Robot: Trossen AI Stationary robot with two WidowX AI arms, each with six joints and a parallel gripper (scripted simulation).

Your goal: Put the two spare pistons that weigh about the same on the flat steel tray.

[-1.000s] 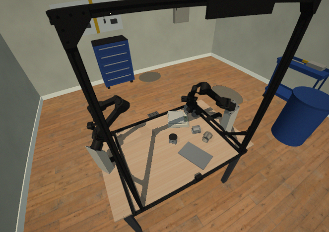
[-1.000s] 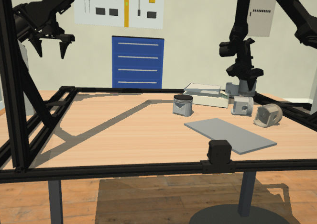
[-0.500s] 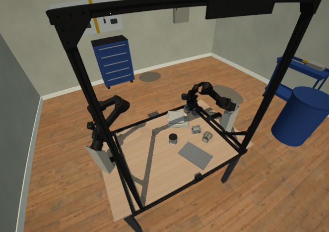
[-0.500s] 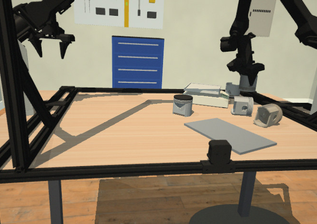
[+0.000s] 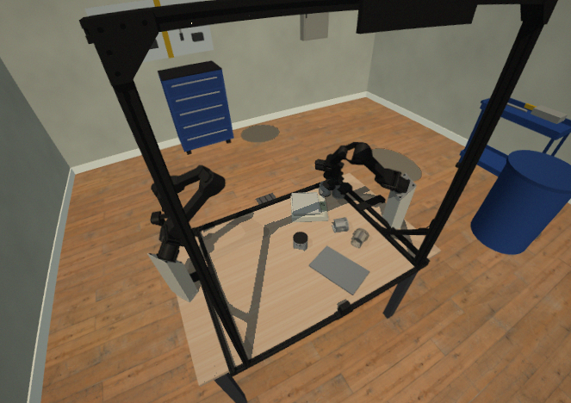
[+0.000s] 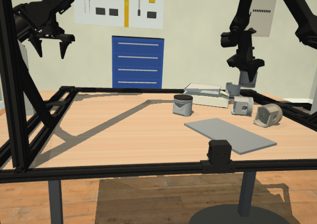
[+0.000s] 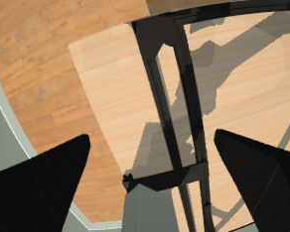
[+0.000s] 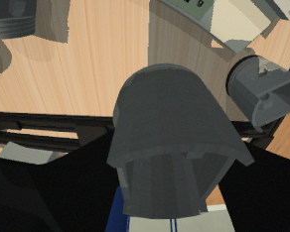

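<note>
the right pincer (image 5: 336, 185) (image 6: 248, 78) (image 8: 165, 132) is closed around a piston (image 5: 340, 191) (image 6: 247, 81) (image 8: 169, 111), lifted near the scale (image 5: 309, 205) (image 6: 205, 99) (image 8: 235, 20), probably because its weight must be compared. the left pincer (image 5: 166, 232) (image 6: 51, 57) (image 7: 153, 138) is spread, holding nothing. the tray (image 5: 338, 269) (image 6: 230, 134) lies flat on the bench, without pistons, perhaps waiting for the matching pair.

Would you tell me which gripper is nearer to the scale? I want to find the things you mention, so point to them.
The right one: the right gripper (image 6: 248, 79) (image 8: 165, 132) hovers just beside the scale (image 5: 315, 219) (image 6: 208, 102) (image 8: 228, 37), while the left gripper (image 6: 51, 56) (image 7: 153, 138) hangs across the table.
</note>
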